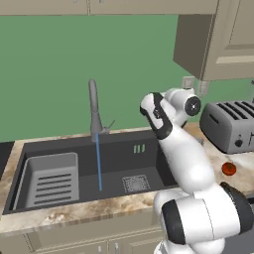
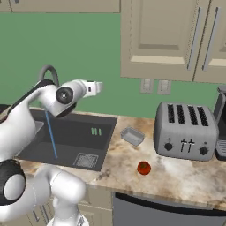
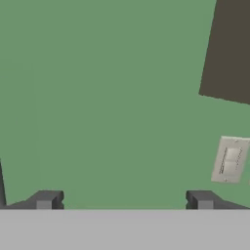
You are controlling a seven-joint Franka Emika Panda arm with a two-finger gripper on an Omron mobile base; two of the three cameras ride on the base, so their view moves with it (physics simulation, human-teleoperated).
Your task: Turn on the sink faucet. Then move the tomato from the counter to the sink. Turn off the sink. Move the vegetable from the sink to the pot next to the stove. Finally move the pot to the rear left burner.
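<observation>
1. One sink (image 1: pixel 149 171), set into the bench (image 2: pixel 176 176).
2. One faucet (image 1: pixel 94 111) at the sink's rear edge, with one stream of water (image 1: pixel 98 163) falling from it.
3. One drain grate (image 1: pixel 135 183) in the sink floor, and one grey rack (image 1: pixel 49 179) at the sink's left end.
4. One tomato (image 2: pixel 143 167) near the front edge of the bench.
5. One toaster (image 2: pixel 186 130) with four slots, toward the rear edge.
6. One small grey tray (image 2: pixel 132 136) between sink and toaster.
7. Two wall outlets (image 2: pixel 155 86) above the bench.
</observation>
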